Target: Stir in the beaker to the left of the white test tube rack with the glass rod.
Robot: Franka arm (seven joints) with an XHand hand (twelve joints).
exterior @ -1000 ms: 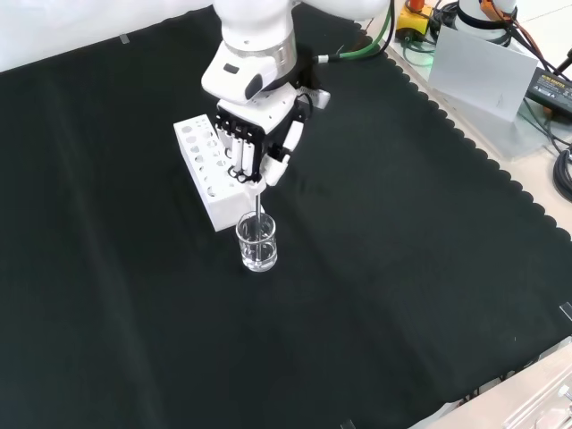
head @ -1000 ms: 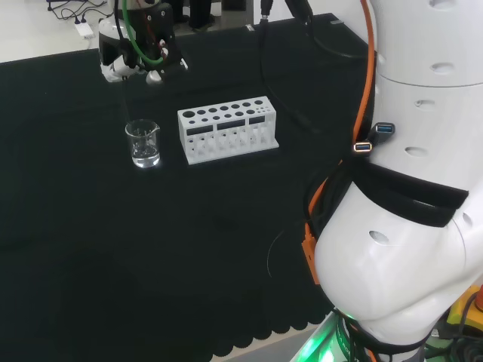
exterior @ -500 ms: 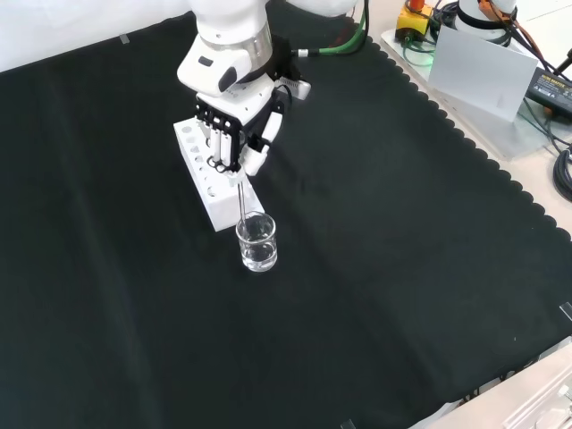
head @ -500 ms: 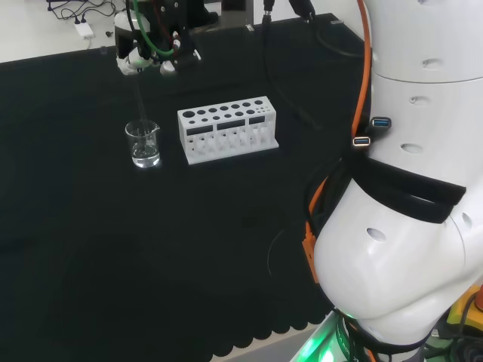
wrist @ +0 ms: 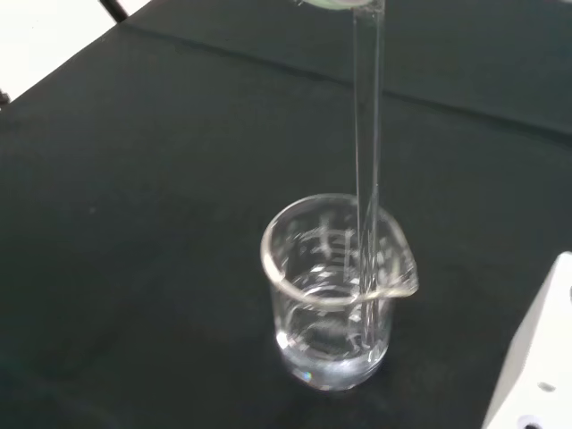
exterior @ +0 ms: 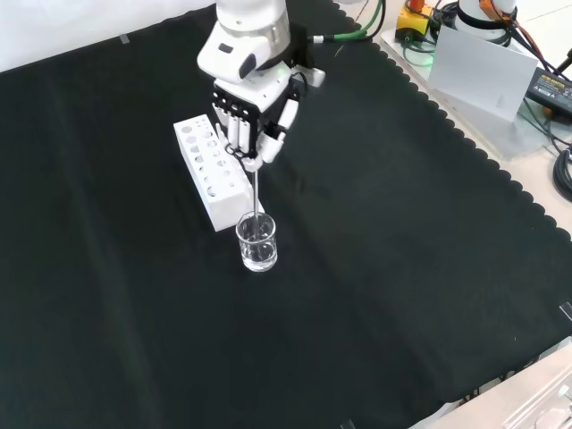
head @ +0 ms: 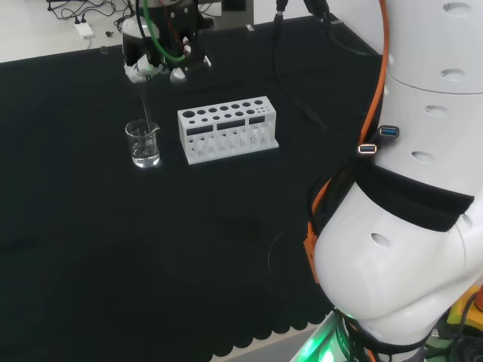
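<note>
A small clear beaker (head: 143,143) (exterior: 256,243) (wrist: 335,290) with a little liquid stands on the black cloth, left of the white test tube rack (head: 227,129) in the head view. The hand (head: 162,45) (exterior: 254,116) hangs above the beaker, its fingers curled round a thin glass rod (exterior: 256,192) (wrist: 366,161) (head: 145,102). The rod points down, and its lower end reaches into the beaker. In the front view the rack (exterior: 211,170) lies just behind the beaker, partly behind the hand.
White arm links (head: 407,188) rise at the right of the head view. Cables and grey equipment (exterior: 500,63) lie beyond the cloth's scalloped edge in the front view. Open black cloth surrounds the beaker and rack.
The hand with the rod has swung sideways above the beaker, first one way and then back, its tip circling inside the beaker. Beaker and rack have not moved.
</note>
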